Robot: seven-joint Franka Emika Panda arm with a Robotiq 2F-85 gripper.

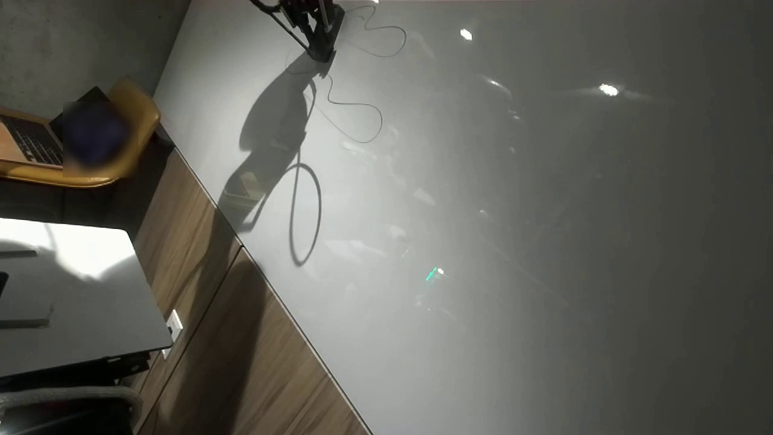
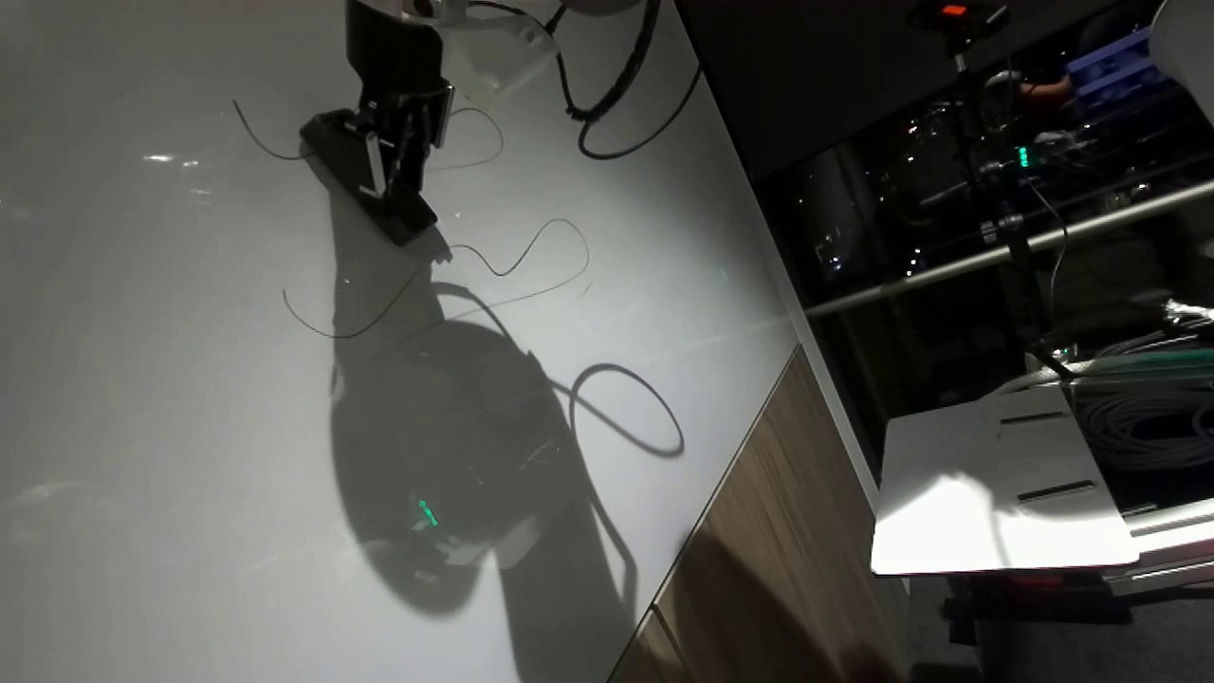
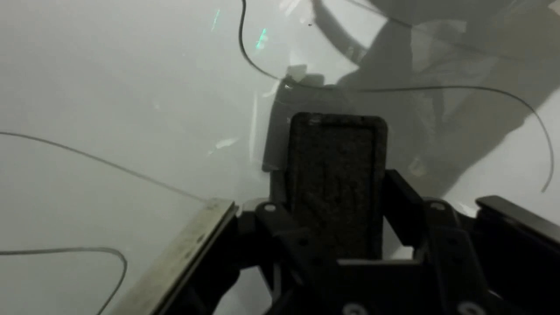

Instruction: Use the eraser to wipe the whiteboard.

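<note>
My gripper [image 3: 336, 205] is pinching the eraser [image 3: 337, 170]: it sits btwn my jaws, left & right on its long sides, far end sticking out past my tips. It's near the top of the board [image 1: 574, 241], left of centre, in an exterior view; can't tell if it's touching. In the wrist view a marker line [image 3: 393, 89] runs just beyond that end, w/ more lines [image 3: 105, 162] left.

wrist view: eraser [image 3: 337, 175], lower end hidden behind gripper [image 3: 336, 194] | in an exterior view: laptop screen [image 1: 95, 132] blurred, laptop base [image 1: 30, 142] cut off left | in an exterior view: robot arm [image 2: 394, 52] cut off above
</note>
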